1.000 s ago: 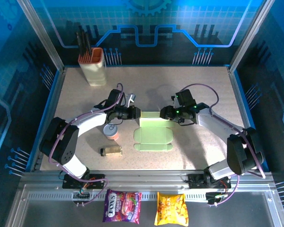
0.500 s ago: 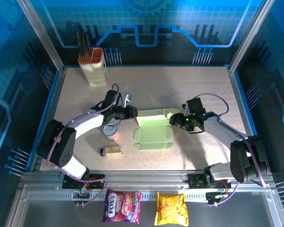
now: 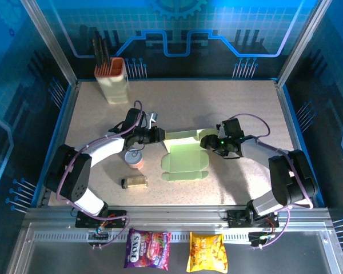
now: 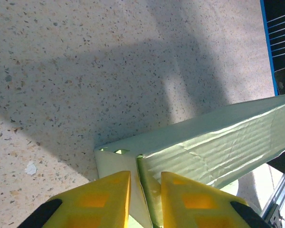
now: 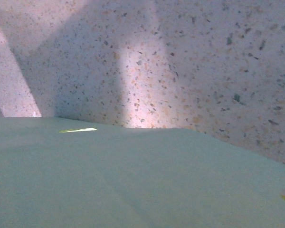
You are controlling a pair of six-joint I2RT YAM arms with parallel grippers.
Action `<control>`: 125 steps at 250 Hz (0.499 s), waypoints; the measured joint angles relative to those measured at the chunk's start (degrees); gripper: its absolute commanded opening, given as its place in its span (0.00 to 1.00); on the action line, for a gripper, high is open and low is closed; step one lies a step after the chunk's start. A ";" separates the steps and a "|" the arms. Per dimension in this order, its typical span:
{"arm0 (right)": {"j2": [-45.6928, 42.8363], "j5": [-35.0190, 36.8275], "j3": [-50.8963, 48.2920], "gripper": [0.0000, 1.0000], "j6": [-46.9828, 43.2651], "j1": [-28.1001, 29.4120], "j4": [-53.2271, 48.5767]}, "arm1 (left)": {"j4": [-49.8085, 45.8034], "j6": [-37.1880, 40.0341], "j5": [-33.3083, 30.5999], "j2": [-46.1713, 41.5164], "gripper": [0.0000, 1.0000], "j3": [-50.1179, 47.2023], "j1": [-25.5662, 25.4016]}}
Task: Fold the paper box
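A: Where is the box?

B: The box [image 3: 186, 162] sits about mid-table, slightly right of centre; its near half lies flat on the table [image 3: 246, 108]; its far wall stands raised between the two arms.

A: And the left gripper?

B: The left gripper [image 3: 159, 136] is at that wall's left end; its wrist view shows the yellow fingers [image 4: 104, 197] close together with the card's corner seam pinched between them; I judge it is clamped there to hold the wall upright and stop the box sliding while the other arm works.

A: The right gripper?

B: The right gripper [image 3: 208, 142] is at the wall's right end, touching it or just beside it; its camera looks across green card to bare table beyond; whether its jaws are apart or together I cannot tell.

A: How far along?

B: Partway, I'd say; one wall is up, the near flaps lie flat; the right end likely needs turning in next; the card is thin and already wrinkled along the wall, so a hard push could buckle it.
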 measured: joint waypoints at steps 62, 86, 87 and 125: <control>-2.84 -0.37 -0.79 0.45 0.96 0.13 0.90 | 0.13 -0.24 0.04 0.00 0.24 0.00 0.11; -4.00 -0.39 -0.85 0.40 1.38 0.52 1.44 | 0.13 -0.66 0.07 0.02 0.24 -0.04 0.26; -4.02 -0.42 -0.85 0.40 1.33 0.55 1.49 | 0.13 -0.68 0.07 0.02 0.24 -0.04 0.26; -4.07 -0.55 -0.85 0.36 1.90 1.62 3.08 | 0.15 -1.33 0.09 0.02 0.24 -0.24 0.28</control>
